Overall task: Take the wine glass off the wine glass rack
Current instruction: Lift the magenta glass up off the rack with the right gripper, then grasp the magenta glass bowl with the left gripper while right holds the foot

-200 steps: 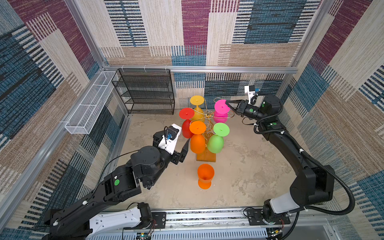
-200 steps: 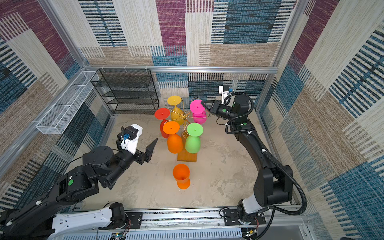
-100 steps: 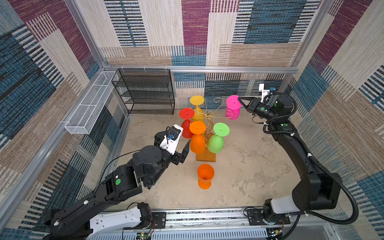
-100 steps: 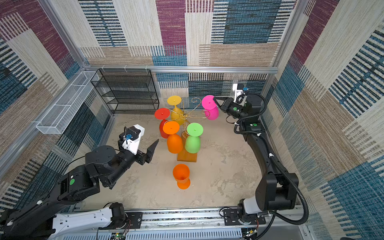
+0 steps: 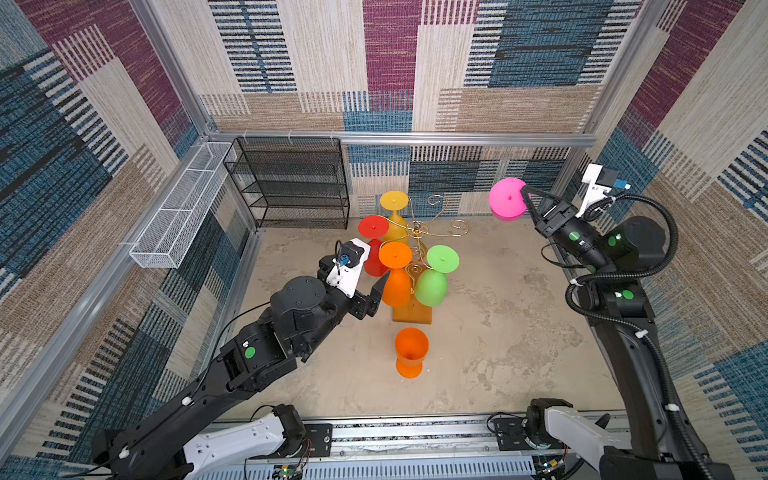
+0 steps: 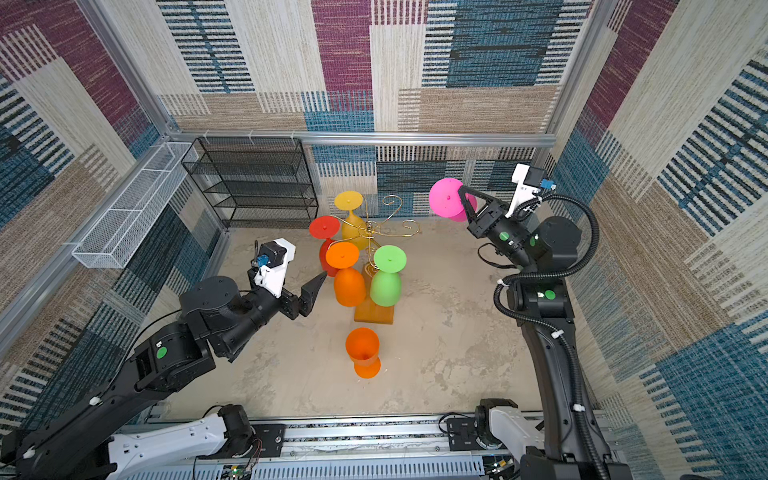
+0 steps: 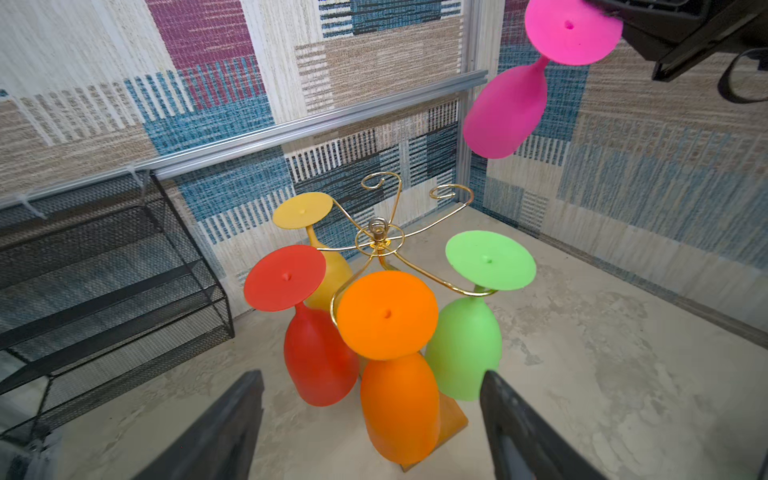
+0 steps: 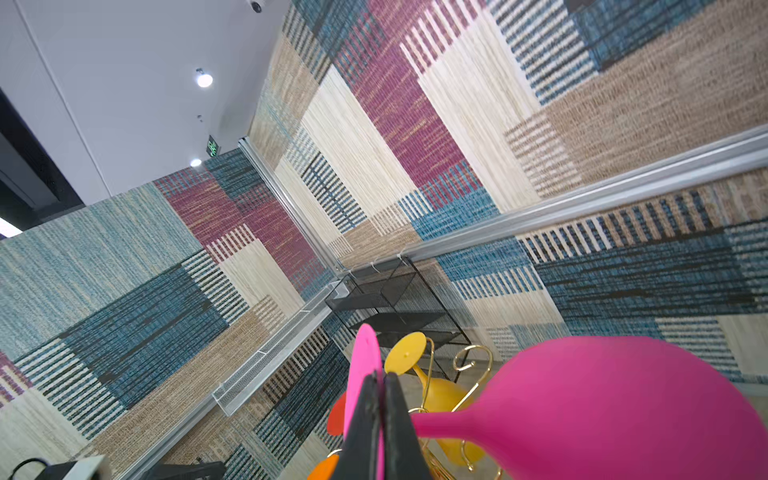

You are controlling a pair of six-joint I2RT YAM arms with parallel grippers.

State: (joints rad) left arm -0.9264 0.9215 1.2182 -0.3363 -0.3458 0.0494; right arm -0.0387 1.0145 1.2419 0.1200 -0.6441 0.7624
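The gold wire wine glass rack (image 5: 417,228) stands on its brown wooden base (image 5: 413,313) mid-floor. Yellow (image 5: 394,201), red (image 5: 373,227), orange (image 5: 395,255) and green (image 5: 442,258) glasses hang upside down on it. My right gripper (image 5: 527,197) is shut on the foot disc of a pink wine glass (image 5: 507,203), held in the air to the right of the rack and clear of its arms; the right wrist view shows the fingers (image 8: 374,399) pinching the disc edge. My left gripper (image 7: 372,382) stands open just left of the hanging orange glass, holding nothing.
An orange glass (image 5: 411,349) stands upright on the floor in front of the rack. A black mesh shelf (image 5: 291,183) stands at the back left, and a long white mesh basket (image 5: 178,208) hangs on the left wall. The enclosure walls are close behind my right arm.
My right gripper has carried the pink glass off the rack arm, to the right and upward. The left arm has barely moved.
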